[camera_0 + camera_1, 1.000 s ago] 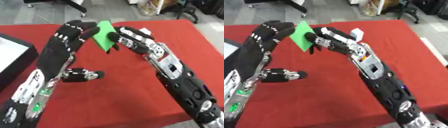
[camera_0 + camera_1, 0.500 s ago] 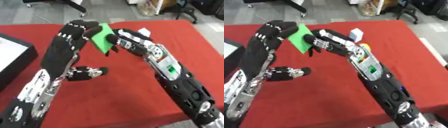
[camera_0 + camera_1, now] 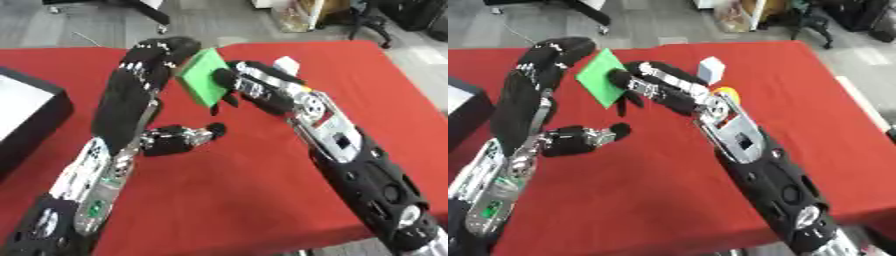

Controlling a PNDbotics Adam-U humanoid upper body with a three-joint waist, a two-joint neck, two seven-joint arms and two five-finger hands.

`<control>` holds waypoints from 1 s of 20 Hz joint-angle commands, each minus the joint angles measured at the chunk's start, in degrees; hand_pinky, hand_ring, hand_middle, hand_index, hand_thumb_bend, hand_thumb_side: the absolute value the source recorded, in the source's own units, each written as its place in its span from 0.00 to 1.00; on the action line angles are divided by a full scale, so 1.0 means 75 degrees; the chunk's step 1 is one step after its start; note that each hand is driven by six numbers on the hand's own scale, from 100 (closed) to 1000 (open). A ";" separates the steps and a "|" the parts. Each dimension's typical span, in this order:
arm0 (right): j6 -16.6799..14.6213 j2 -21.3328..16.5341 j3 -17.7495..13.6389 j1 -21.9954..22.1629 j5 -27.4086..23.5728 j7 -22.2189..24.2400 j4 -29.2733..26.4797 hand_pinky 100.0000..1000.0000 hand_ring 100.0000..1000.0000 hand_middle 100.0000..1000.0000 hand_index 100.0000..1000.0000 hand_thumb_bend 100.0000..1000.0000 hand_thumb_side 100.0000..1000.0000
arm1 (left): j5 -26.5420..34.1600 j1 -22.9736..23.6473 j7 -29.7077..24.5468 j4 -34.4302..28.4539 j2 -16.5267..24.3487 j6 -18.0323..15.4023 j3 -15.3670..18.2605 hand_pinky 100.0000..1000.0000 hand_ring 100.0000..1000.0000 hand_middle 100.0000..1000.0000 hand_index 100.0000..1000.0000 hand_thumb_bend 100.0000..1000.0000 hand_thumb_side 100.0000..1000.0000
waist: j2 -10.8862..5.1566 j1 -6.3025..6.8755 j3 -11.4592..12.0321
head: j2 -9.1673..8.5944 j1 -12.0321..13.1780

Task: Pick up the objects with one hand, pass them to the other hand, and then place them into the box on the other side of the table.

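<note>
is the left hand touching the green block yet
Not touching yet. In the left eye view the left hand has its curled upper fingers near the top edge of the green block, not yet on it, while the right hand grips the block from the other side.

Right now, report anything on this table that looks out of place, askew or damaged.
Nothing stands out. The green block is tilted only because it is held above the red table by the right hand. The black box sits at the table's left edge; a white cube stands upright behind the right hand.

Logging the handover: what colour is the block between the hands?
Green block; clearest in the left eye view.
</note>
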 commanded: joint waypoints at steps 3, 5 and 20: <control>0.0036 -0.0047 -0.0054 -0.0073 -0.0086 0.0024 -0.0133 0.71 0.39 0.08 0.23 0.00 0.87 | 0.0040 -0.0193 -0.0003 -0.0047 -0.0109 0.0143 0.0097 0.75 0.66 0.71 0.86 0.77 0.23 | -0.0078 -0.0005 -0.0013 | -0.0017 0.0006; 0.0036 -0.0048 -0.0056 -0.0071 -0.0099 0.0040 -0.0131 0.71 0.39 0.07 0.23 0.00 0.87 | 0.0015 -0.0200 -0.0008 -0.0027 -0.0131 0.0177 0.0098 0.75 0.65 0.70 0.86 0.76 0.23 | -0.0080 -0.0008 -0.0015 | -0.0017 0.0006; 0.0039 -0.0048 -0.0070 -0.0084 -0.0183 0.0144 -0.0111 0.71 0.39 0.07 0.23 0.00 0.88 | -0.0361 -0.0299 -0.0141 0.0056 -0.0247 -0.0061 -0.0052 0.73 0.57 0.59 0.74 0.65 0.20 | -0.0078 -0.0014 -0.0040 | -0.0017 0.0026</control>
